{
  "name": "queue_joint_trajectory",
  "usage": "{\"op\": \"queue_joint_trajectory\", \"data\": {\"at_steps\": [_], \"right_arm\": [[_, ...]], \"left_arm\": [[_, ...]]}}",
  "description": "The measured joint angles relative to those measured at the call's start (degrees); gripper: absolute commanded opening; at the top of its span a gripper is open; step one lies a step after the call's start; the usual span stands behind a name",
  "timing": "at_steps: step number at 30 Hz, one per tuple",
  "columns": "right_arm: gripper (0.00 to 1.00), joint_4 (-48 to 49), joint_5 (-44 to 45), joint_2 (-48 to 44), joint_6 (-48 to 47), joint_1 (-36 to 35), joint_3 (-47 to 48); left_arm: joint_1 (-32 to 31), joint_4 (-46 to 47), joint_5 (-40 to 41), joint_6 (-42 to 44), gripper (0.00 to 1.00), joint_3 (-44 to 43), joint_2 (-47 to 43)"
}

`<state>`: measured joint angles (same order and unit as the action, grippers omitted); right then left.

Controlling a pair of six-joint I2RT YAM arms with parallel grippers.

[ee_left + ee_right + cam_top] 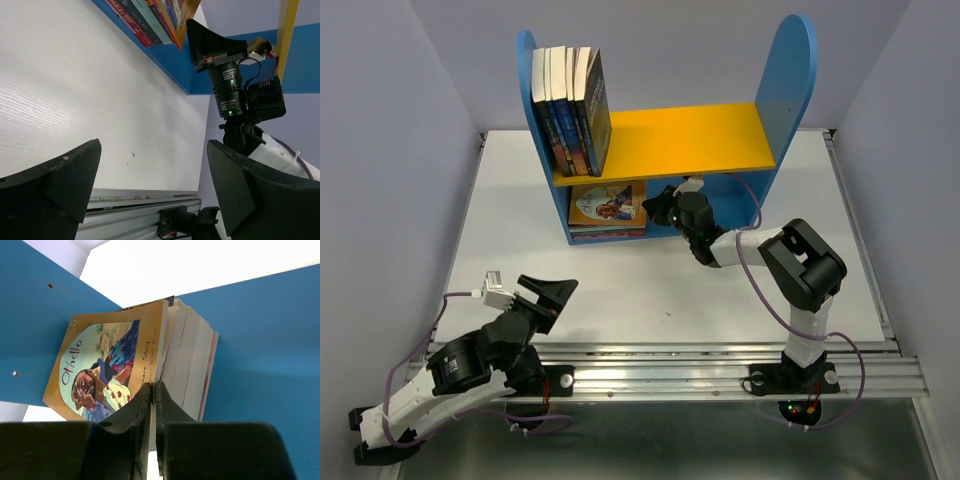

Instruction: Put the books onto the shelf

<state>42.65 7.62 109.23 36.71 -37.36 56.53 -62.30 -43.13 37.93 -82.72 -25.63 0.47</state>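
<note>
As its shut, empty jaws push against the Othello book [100,375], the right arm [800,265] reaches forward.

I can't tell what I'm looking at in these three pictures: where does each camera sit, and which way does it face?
Top external: above and behind the robot, looking down on table, shelf, left arm and right arm.
Left wrist: low over the table, facing the shelf's foot; open left gripper frames the right gripper.
Right wrist: at the lower compartment, right gripper shut empty against the Othello book.
Shared: top and right wrist both show that book.
</note>
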Motion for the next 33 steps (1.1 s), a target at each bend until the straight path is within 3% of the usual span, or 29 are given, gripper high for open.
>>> {"op": "queue_joint_trajectory", "data": {"at_steps": [23,27,33], "right_arm": [[0.01,-1.2,-5.7,0.0,-3.7,0.7,0.8],[0.11,-1.1,-7.4,0.0,-3.9,0.9,0.8],[0.15,0.4,-8.6,0.7,-3.9,0.9,0.8]], "left_arm": [[0.0,0.0,0.0,0.0,0.99,0.9,0.0],[0.0,0.0,0.0,0.0,0.99,0.9,0.0],[0.0,0.0,0.0,0.0,0.99,1.6,0.0]]}}
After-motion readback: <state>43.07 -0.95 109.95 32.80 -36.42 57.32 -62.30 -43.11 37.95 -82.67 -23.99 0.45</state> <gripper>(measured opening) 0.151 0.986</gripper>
